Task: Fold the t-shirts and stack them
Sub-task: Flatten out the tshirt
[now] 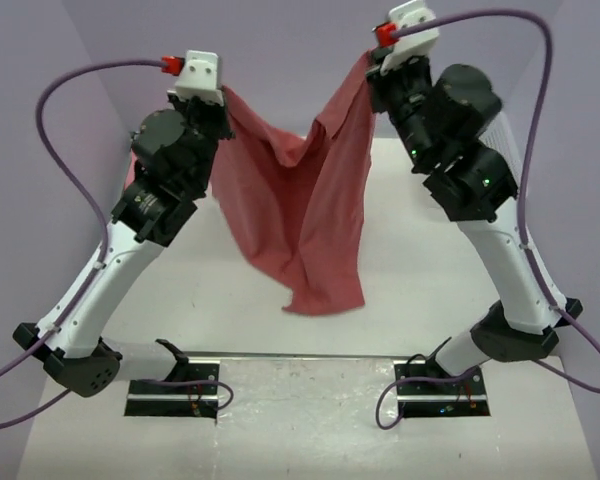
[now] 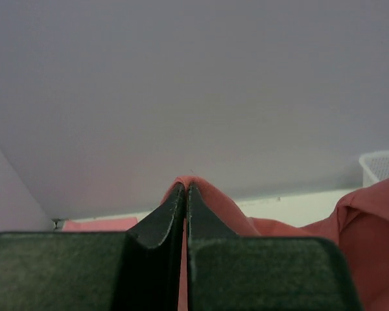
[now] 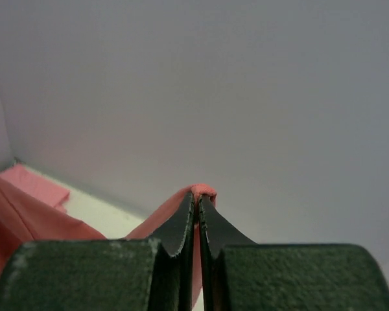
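Above surface (image 1: 400,270), brick-red t-shirt (image 1: 300,210) hangs in air between your grippers. Left gripper (image 1: 223,93) pinches its left top edge, right gripper (image 1: 372,58) pinches its right top edge. Held edge runs left-right, sagging in middle; body drops below both. Likely you must spread apart first.

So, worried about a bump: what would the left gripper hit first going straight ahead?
Beyond the red t-shirt it pinches, the left gripper likely meets the back wall; depth unclear.
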Action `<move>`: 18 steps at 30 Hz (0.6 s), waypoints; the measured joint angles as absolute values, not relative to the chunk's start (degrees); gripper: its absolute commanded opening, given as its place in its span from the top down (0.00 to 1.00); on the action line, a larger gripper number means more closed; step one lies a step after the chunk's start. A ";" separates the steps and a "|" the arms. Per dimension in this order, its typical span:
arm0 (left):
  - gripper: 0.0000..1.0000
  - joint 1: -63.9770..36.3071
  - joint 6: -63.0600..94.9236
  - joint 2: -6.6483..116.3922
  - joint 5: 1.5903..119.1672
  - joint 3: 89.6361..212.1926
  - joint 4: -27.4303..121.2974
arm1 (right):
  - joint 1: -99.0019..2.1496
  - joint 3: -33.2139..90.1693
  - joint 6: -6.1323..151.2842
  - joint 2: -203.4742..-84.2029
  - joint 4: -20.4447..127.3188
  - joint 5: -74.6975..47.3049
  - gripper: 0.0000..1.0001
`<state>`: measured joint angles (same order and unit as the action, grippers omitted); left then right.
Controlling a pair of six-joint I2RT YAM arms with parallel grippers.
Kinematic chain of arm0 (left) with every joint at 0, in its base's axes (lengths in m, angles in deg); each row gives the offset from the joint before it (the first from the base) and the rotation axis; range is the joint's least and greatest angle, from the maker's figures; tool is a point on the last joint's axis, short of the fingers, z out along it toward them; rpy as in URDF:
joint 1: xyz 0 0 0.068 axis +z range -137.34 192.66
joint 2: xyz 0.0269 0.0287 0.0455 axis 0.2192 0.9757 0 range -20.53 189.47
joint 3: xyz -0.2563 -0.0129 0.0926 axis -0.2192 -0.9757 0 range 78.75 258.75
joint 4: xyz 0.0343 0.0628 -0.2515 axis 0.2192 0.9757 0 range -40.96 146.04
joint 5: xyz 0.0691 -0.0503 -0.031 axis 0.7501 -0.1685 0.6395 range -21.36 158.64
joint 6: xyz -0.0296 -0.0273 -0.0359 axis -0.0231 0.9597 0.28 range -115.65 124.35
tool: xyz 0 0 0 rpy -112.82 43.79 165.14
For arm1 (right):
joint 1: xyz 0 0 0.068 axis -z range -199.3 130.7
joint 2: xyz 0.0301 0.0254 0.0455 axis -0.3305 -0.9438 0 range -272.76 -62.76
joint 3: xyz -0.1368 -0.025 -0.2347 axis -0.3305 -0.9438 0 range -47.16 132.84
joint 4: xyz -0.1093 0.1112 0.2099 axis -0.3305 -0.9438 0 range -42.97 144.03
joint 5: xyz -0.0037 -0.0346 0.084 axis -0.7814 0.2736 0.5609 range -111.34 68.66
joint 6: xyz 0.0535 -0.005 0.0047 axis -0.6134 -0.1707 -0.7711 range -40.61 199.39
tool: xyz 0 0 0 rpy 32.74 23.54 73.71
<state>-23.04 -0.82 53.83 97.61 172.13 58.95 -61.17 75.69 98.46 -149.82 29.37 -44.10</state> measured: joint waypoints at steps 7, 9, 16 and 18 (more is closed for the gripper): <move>1.00 -23.13 -4.49 54.62 97.35 187.14 56.33 | -61.45 93.64 102.74 -150.02 30.46 -44.15 1.00; 1.00 -23.37 -4.49 53.07 97.33 187.10 56.59 | -62.94 89.92 103.68 -146.17 31.20 -44.93 1.00; 1.00 -23.91 -7.90 46.16 100.23 185.00 57.20 | -70.72 84.94 111.95 -137.61 33.52 -49.67 1.00; 1.00 -23.96 -8.86 44.30 101.41 185.02 57.18 | -70.72 84.94 113.74 -135.73 34.55 -50.94 1.00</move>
<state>-23.96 -8.86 44.30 101.41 185.02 57.18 -70.72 84.94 113.74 -135.73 34.55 -50.94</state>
